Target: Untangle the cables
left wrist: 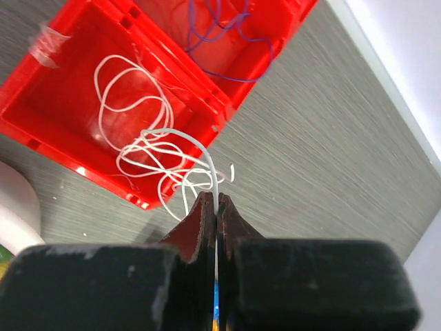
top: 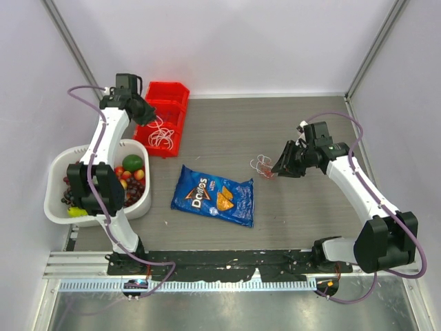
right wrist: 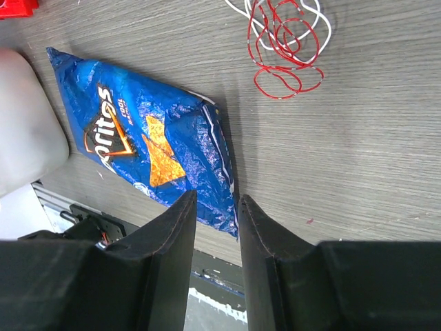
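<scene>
A white cable lies looped in the near compartment of the red bin, with one strand rising to my left gripper. My left gripper is shut on one strand of it, just above the bin. A bluish cable lies in the bin's middle compartment. From above, my left gripper sits over the white cable. A red cable tangled with another white cable lies on the table. My right gripper stands open and empty, apart from them. In the top view the right gripper is just right of this small tangle.
A blue Doritos bag lies flat mid-table, to the left of my right fingers. A white basket of fruit stands at the left beside the left arm. The red bin sits at the back left.
</scene>
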Tool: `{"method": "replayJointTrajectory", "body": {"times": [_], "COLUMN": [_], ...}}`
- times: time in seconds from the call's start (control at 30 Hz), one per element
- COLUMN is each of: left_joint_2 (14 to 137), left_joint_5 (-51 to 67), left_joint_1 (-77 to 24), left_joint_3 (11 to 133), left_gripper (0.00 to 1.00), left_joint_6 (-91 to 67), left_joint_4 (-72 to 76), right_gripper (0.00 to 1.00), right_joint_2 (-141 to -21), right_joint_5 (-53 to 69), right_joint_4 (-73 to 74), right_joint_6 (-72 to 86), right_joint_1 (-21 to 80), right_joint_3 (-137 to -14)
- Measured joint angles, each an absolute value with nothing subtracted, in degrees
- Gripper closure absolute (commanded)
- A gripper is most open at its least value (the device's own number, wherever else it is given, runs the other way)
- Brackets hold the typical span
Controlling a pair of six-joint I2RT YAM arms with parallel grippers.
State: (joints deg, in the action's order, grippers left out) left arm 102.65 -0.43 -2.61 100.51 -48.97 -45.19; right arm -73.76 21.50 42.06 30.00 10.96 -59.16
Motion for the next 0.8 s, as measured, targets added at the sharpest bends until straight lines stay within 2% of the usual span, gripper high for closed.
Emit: {"method": "replayJointTrajectory", "body": {"times": [0.07,0.17,0.43,0.67,0.8], "left_joint_2": [104.1,105.9,107.2,102.0,94.5], "left_joint_5": [-0.4,-0.4,1.2,1.3,5.4], "left_joint_1": [-1.9,-1.1,-0.6,-0.6,-0.6], "left_joint_3": [100.7,100.9,101.1,95.9,90.9], "left_gripper": [0.99,0.93,0.59,0.53,0.5], "left_joint_6": [-49.0,-49.0,-49.0,-49.0,-49.3], "left_joint_4": [-45.5,-45.8,-46.6,-46.5,-45.2], "right_gripper": [0.64,0.64,0.64,0.64,0.63], "right_joint_2": [-73.8,-73.8,-74.0,-77.5,-81.8], "right_joint_5": [21.5,21.5,21.1,22.0,22.0], "right_joint_4": [42.2,42.1,42.1,41.2,40.9], "right_joint_6": [30.0,30.0,30.1,30.3,30.1], "right_joint_1": [11.0,11.0,11.0,11.0,10.4], "right_joint_3": [-59.2,-59.2,-59.2,-59.2,-61.0]}}
